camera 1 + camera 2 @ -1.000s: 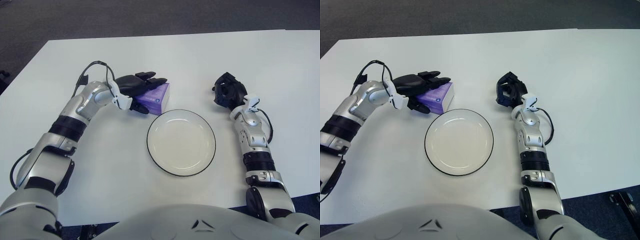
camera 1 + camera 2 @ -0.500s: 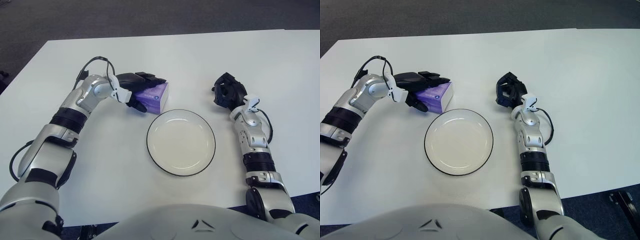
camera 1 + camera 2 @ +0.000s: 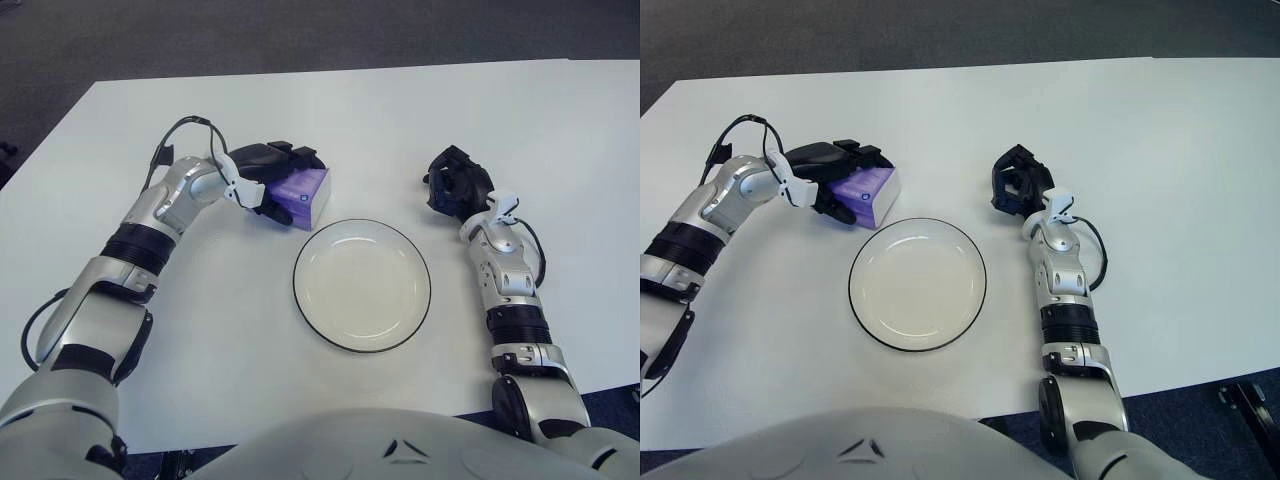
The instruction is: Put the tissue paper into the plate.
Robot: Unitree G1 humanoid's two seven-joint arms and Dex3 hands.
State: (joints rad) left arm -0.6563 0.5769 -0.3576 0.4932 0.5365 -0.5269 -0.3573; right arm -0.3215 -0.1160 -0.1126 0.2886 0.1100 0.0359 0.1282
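The left robot hand (image 3: 272, 172) is wrapped over the purple tissue pack (image 3: 303, 193), black fingers (image 3: 853, 151) across the top and the thumb down the near side, so it's got a grip on it. The pack sits on the white table (image 3: 400, 110), toward the left half, just beyond the plate's (image 3: 362, 285) far-left rim and not touching it. The plate is white with a dark rim, nothing in it, roughly mid-table toward the near edge.

The right robot hand (image 3: 1018, 186) shows right of the plate, fingers curled in, holding nothing.

View differences: the right eye shows more of the pack's pale end face and a bit of dark gear (image 3: 1252, 410) off the table's near-right corner; the left eye cuts that off. There's pale print on the pack's face, but it's too small to read.
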